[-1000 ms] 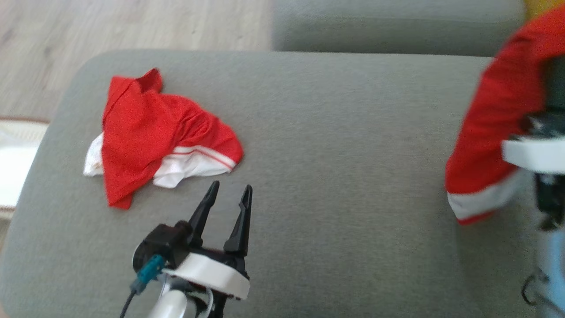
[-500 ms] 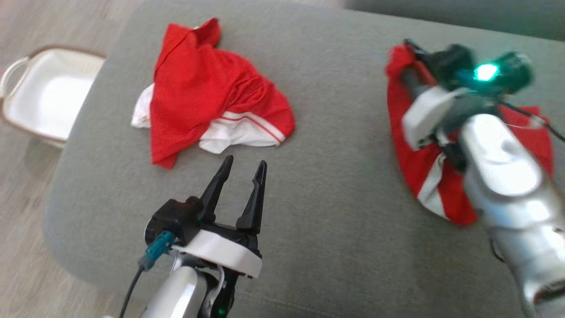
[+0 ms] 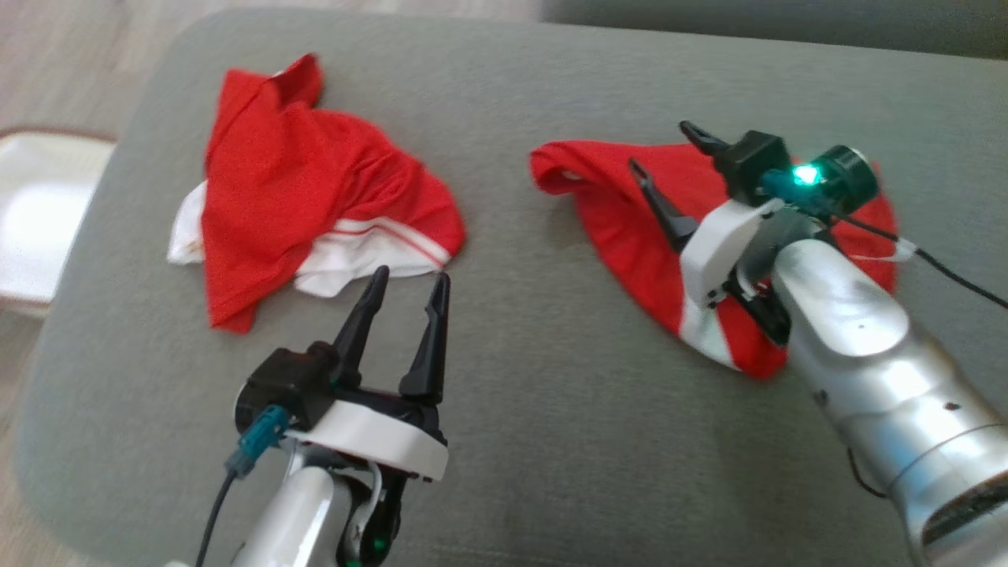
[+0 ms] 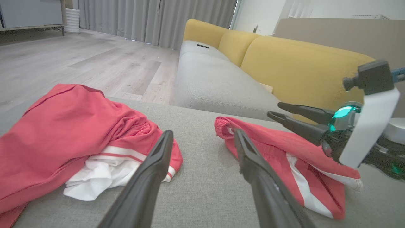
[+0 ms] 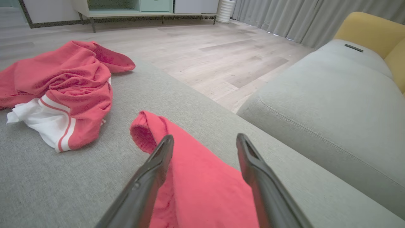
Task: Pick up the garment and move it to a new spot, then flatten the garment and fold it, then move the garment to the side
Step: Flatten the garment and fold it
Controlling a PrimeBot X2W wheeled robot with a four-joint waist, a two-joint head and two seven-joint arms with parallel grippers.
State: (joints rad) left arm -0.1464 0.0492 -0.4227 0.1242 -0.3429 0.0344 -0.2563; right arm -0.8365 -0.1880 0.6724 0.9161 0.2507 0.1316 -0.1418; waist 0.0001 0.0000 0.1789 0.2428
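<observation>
A red garment [image 3: 614, 213] with a white side stripe lies crumpled on the right half of the grey cushion [image 3: 551, 441]. My right gripper [image 3: 660, 145] hovers just over it, open, with nothing between its fingers. The right wrist view shows that garment [image 5: 196, 177] under the spread fingers of my right gripper [image 5: 205, 136]. My left gripper [image 3: 413, 276] is open above bare cushion, just in front of a second red-and-white garment [image 3: 315, 205] bunched at the left. In the left wrist view my left gripper [image 4: 203, 132] points between the bunched garment [image 4: 72, 126] and the striped garment [image 4: 275, 142].
A white basket [image 3: 39, 220] stands on the wooden floor past the cushion's left edge. Behind the cushion runs a sofa with a grey seat [image 4: 215, 82] and yellow backrest [image 4: 300, 63]. Bare cushion stretches between the two garments and along the front.
My right gripper brought the striped garment down onto the right of the cushion, opened and let it go. The head camera has shifted. The left gripper stayed open.
</observation>
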